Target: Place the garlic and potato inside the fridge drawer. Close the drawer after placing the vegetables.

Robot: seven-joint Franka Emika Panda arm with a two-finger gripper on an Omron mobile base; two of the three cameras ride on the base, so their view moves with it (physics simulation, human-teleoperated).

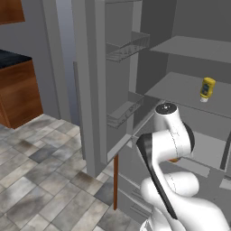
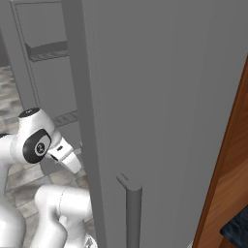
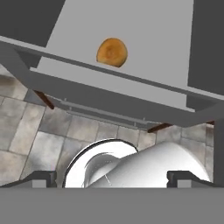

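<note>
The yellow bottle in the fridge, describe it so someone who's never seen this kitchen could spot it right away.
Look into the open grey fridge and find the wide middle shelf. The yellow bottle stands near that shelf's right end, cap downward. It is the one bright yellow thing among plain grey shelves and wire door racks.

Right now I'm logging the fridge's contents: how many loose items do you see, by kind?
Potato, lying in the open fridge drawer: 1
Yellow bottle, on a fridge shelf: 1
Total: 2
</note>
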